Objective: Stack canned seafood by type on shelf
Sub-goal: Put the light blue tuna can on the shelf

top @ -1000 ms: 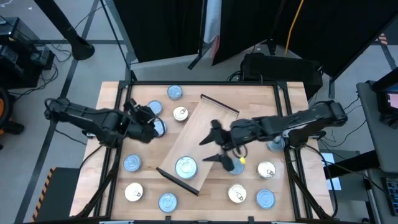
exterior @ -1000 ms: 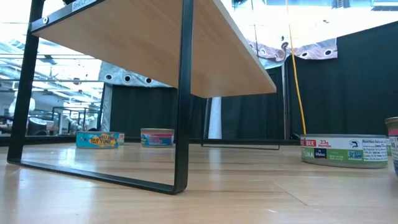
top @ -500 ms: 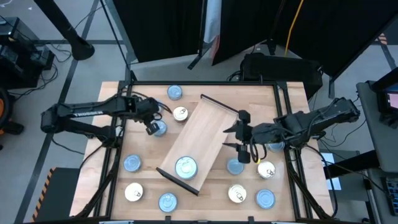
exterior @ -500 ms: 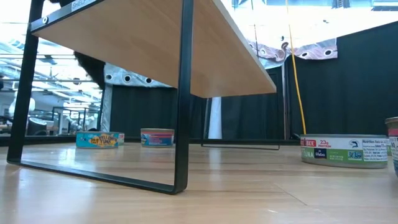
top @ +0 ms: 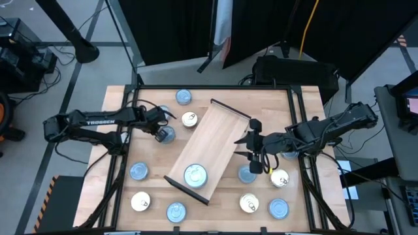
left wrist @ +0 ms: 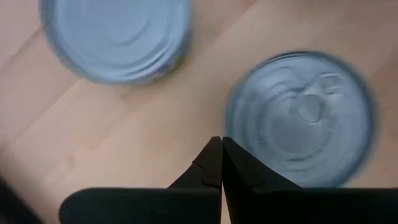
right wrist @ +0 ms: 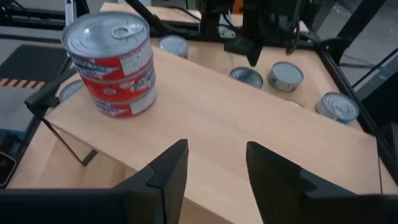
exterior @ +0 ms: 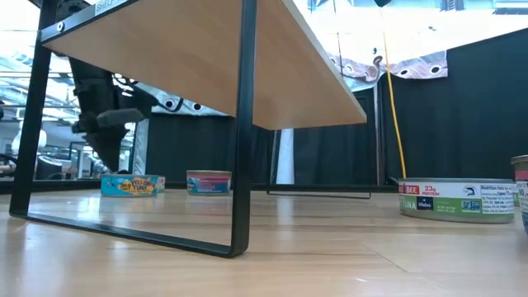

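Tins point(top: 140, 202) scattered over butcher-block tabletop point(top: 274, 108), black curtains point(exterior: 462, 107) behind.

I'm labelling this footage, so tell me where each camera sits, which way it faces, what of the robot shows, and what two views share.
High view: overhead, straight down on the table, shelf and both arms.
Low view: table-top height, level under the shelf; one arm hangs at far left.
Left wrist view: down past the shut left pincer at two tins.
Right wrist view: across the shelf past the open right pincer.
Shared: the stacked tins also appear in the high view.
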You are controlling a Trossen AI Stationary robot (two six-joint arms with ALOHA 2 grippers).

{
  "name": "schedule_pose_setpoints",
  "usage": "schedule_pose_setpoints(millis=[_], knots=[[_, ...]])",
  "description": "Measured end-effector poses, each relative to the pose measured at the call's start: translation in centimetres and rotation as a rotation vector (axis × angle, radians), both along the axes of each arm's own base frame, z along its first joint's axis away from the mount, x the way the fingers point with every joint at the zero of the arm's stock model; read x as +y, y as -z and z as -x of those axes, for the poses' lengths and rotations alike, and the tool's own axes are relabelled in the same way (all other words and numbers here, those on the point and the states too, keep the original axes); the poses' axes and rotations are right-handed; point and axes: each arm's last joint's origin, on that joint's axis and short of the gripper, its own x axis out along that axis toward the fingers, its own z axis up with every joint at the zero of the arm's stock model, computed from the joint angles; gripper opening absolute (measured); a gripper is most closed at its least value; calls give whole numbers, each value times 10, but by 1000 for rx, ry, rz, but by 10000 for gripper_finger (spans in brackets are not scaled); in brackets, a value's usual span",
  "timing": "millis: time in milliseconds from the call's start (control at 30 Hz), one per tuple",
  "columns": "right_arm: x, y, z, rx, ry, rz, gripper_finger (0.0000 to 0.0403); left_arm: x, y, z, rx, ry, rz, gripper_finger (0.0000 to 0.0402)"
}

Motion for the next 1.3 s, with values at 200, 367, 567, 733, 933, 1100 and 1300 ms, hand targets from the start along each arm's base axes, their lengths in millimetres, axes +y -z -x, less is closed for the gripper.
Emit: schedule_pose_setpoints(millis=[200,367,567,733,933,1100,1300], knots=[[0,-3,-2,-31,-10,9,141,-1,6,0,-24,-25,-7,1],[0,-3,-2,-31,-12,13,139,-3,9,0,-23,-29,-4,1],[0,-3,-2,-29,-19,25,139,-5,8,-4,-52,-16,-14,0],[0,-2,-1,-16,-20,30,139,-9,5,-6,-52,-20,-12,0],[0,-1,-1,-9,-20,33,139,-20,-1,-9,-38,-13,2,0],[0,-1,0,-5,-21,34,139,-35,-2,-13,-52,25,14,0],[0,-1,0,-5,-22,37,139,-50,-2,-15,-67,24,-1,0]])
